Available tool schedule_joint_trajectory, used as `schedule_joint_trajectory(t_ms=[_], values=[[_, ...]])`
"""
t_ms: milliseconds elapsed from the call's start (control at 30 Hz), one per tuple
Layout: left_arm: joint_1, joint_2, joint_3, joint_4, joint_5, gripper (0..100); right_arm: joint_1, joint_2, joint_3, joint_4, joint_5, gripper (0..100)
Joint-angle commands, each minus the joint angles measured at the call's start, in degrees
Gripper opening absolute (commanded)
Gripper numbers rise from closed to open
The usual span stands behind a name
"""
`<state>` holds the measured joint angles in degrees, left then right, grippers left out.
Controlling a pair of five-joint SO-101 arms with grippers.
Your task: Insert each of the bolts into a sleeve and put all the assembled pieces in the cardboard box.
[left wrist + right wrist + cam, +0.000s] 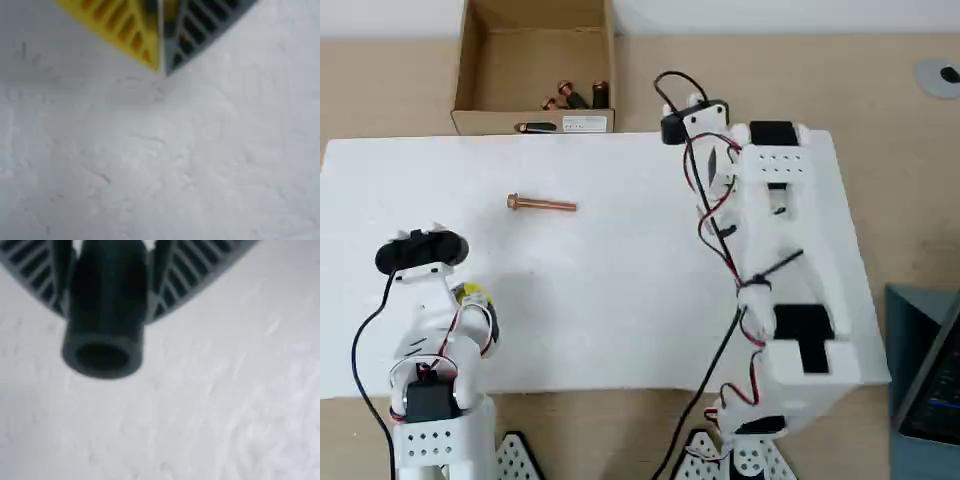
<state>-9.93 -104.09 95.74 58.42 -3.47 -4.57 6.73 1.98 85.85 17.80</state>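
Observation:
A copper bolt [541, 204] lies alone on the white foam mat, left of centre. The cardboard box [468, 60] stands behind the mat, with several bolt-and-sleeve pieces [575, 95] in it near its front wall. In the right wrist view, my right gripper [107, 290] is shut on a black sleeve [104, 340] just above the mat, the sleeve's open end facing the camera. That arm [770, 170] stretches along the mat's right side. My left gripper [161, 65] hangs over bare mat, its yellow and grey fingers shut tip to tip on nothing, at the near left [470, 298].
The white foam mat [620, 300] covers most of the wooden table. A laptop corner [930, 380] sticks in at the right edge. Red and black cables [720, 240] run along the right arm. Bare mat lies between the two arms.

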Motion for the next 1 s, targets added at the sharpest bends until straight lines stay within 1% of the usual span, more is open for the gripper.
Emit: schedule_joint_trajectory(t_ms=[0,67,200,333,500,633,767,867,967], values=[[0.7,-0.4,-0.4,-0.8,-0.2,0,0.4,-8.7,-1.1,4.4,-1.8,1.1],[0.7,-0.4,-0.4,-0.8,-0.2,0,0.5,-12.2,-1.1,6.8,-5.1,1.1],[0.7,-0.4,-0.4,-0.8,-0.2,0,0.5,-21.0,-0.9,10.5,-9.4,1.1],[0.5,-0.4,-0.4,-0.8,0.2,0,0.7,-30.4,-0.7,10.9,-15.3,1.1],[0.3,-0.3,-1.9,-0.8,0.3,0,0.7,-41.0,3.8,10.5,-19.9,1.1],[0.4,-0.1,-9.1,-0.1,0.4,0,0.8,-48.5,11.9,10.5,-23.6,1.0],[2.5,1.4,-17.8,7.1,0.4,0,0.8,-56.0,19.6,9.8,-26.9,0.9],[3.3,6.7,-25.1,11.6,2.7,0,0.8,-61.2,24.4,8.0,-27.3,0.9],[3.3,16.1,-33.2,12.7,6.8,0,0.8,-65.7,27.7,5.4,-27.3,0.9]])
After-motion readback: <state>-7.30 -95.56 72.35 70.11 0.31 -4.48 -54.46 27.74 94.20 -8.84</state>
